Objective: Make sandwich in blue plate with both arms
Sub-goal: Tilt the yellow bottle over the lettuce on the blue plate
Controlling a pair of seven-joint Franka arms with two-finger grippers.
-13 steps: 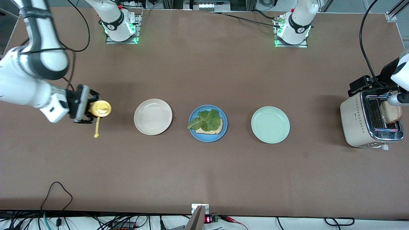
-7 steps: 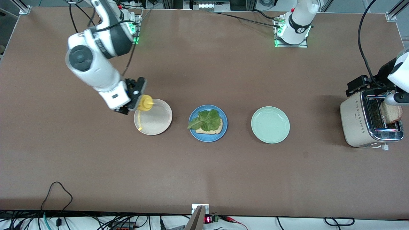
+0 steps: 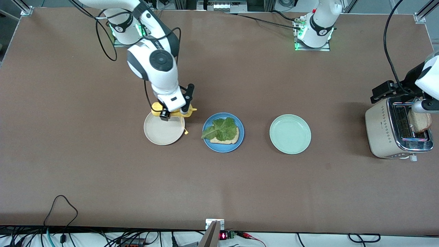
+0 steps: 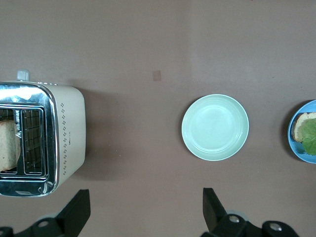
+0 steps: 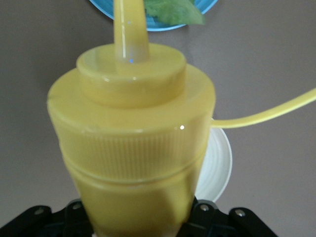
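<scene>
We see the right pincer (image 3: 175,111) clamped around a yellow squeeze bottle (image 3: 171,113), held in the air over the edge of the cream plate (image 3: 164,132) that faces the blue plate (image 3: 223,132); in the right wrist view the bottle's nozzle (image 5: 129,29) points toward the blue plate. On the blue plate we find one slice of bread (image 3: 226,138) with a green lettuce leaf (image 3: 220,129) on top. Toward the left arm's end of the surface (image 3: 219,185) lies a pale green plate (image 3: 290,134). The left pincer (image 4: 143,210) hangs with its jaws spread wide and nothing between them, over the toaster (image 3: 396,132), where a second slice of bread (image 3: 419,120) stands in a slot.
</scene>
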